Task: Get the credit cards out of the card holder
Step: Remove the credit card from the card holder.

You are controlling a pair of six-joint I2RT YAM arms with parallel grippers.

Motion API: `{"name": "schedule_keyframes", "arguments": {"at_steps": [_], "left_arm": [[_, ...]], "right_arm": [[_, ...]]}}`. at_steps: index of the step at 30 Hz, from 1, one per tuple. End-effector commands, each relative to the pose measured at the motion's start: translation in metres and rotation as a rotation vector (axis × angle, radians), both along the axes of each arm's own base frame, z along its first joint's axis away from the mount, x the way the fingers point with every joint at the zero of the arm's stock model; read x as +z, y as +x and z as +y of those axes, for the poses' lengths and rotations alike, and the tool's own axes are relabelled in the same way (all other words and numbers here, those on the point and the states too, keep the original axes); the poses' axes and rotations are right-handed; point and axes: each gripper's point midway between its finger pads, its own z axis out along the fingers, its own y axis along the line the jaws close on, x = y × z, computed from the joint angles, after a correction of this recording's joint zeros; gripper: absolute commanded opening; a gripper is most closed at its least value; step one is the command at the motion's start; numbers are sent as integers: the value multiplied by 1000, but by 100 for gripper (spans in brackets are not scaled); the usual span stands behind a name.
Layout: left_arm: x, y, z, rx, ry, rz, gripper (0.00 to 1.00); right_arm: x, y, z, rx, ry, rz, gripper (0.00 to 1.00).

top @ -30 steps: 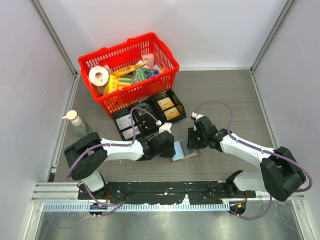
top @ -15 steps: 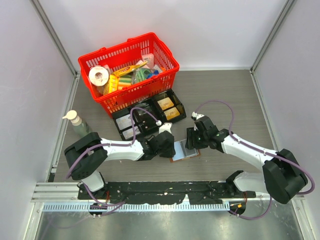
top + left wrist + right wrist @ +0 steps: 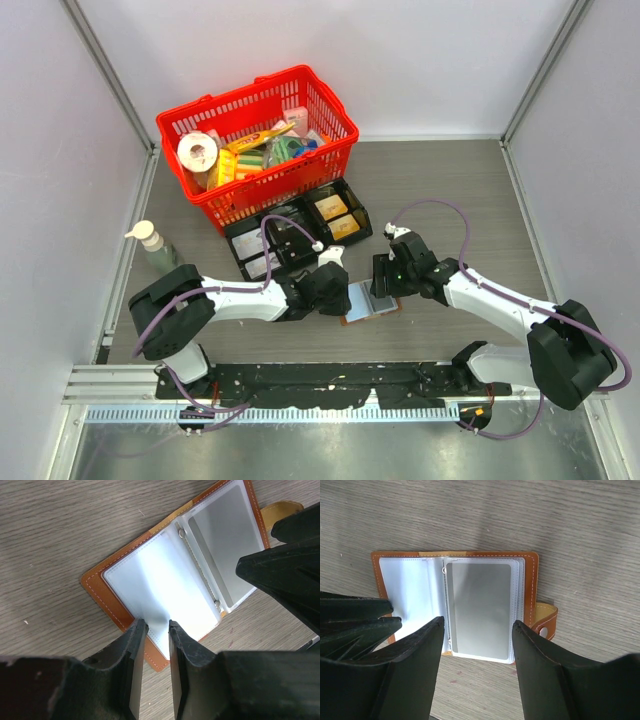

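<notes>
Between both arms, card holder (image 3: 368, 300) lies open on worktop (image 3: 570, 530). Left pincer (image 3: 157, 625), nearly closed, on its left leaf; hold unclear. Right pincer (image 3: 477, 625) spread over sleeved credit card (image 3: 479, 600); next, probably: nip its edge, slide out.

Card holder (image 3: 372, 304) lies open on the bench (image 3: 450, 190). Left gripper (image 3: 340, 295) at its left edge, right gripper (image 3: 384, 286) over its right half.

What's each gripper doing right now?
Left gripper: jaws narrowly apart over the card holder, gripping nothing visible.
Right gripper: open wide, straddling the credit card, holding nothing.
</notes>
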Motion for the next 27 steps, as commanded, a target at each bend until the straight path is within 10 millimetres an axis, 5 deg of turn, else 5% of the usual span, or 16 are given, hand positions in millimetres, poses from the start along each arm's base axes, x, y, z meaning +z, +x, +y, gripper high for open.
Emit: {"name": "schedule_keyframes", "arguments": {"at_steps": [1,13,27], "left_arm": [[-5,-4,0,-8,-1,11,29],[-5,-4,-1,-9,-4,13,27],[-5,-5,-2,-14,-7,18,27]], "right_arm": [[9,11,2,-11,1,-49,60],[-10,11,-1,-19,-38,-21,55],[-9,7,3,2,-19,-3,51]]}}
